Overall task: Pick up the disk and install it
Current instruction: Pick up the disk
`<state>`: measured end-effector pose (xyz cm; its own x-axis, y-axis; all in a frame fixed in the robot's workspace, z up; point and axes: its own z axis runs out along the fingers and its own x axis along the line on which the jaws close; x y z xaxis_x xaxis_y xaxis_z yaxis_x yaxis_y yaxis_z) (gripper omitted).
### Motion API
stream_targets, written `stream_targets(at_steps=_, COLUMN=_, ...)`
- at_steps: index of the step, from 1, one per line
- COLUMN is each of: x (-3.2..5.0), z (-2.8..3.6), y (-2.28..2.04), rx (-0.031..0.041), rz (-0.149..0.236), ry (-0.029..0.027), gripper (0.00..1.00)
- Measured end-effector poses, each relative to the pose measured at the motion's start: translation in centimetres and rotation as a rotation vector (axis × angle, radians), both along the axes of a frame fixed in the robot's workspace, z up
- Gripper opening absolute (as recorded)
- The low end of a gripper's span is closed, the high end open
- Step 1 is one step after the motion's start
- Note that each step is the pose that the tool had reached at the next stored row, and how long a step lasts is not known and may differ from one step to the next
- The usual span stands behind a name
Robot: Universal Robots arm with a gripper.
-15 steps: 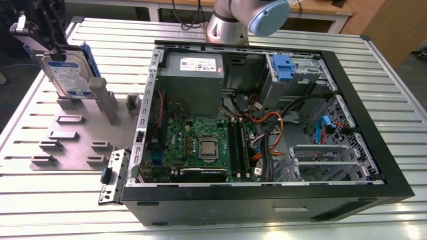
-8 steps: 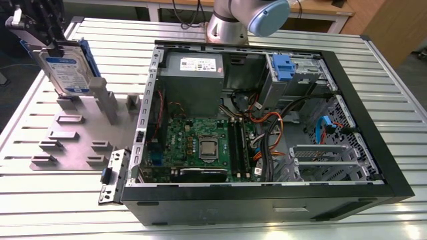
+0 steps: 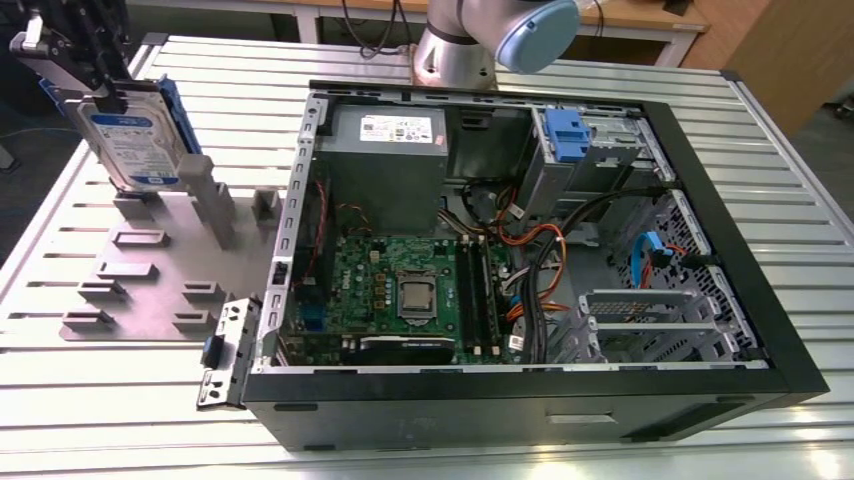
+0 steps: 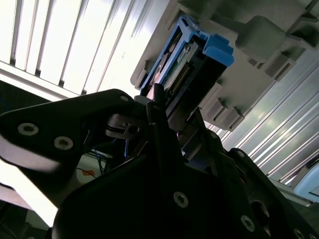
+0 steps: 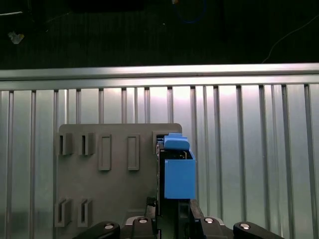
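Note:
The disk (image 3: 130,140), a silver drive with a white-and-blue label in a blue carrier, stands upright and slightly tilted over the back of a grey fixture plate (image 3: 147,295) at the exterior view's left. My gripper (image 3: 103,98) is shut on its upper end. The disk's lower edge is close to the plate's upright posts; I cannot tell whether they touch. In the first wrist view the disk (image 5: 178,174) is edge-on, running from my gripper (image 5: 172,219) toward a slot in the plate (image 5: 114,189). In the second wrist view the blue carrier (image 4: 202,62) sticks out beyond the dark fingers (image 4: 159,107).
An open computer case (image 3: 747,290) lies to the exterior view's right of the plate, with a motherboard (image 3: 400,290), a grey power supply (image 3: 387,150), loose cables and a blue latch (image 3: 566,135) at the drive bay. The arm's base (image 3: 467,45) stands behind it on the slatted metal table (image 3: 120,420).

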<state>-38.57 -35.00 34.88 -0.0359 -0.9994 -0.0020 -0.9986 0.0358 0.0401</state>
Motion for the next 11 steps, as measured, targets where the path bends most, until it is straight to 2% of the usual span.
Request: stream_targets(at_steps=11, x=0.00, z=0.11, y=0.00, rx=0.0000, rz=0.000, ry=0.0001, gripper=0.35)
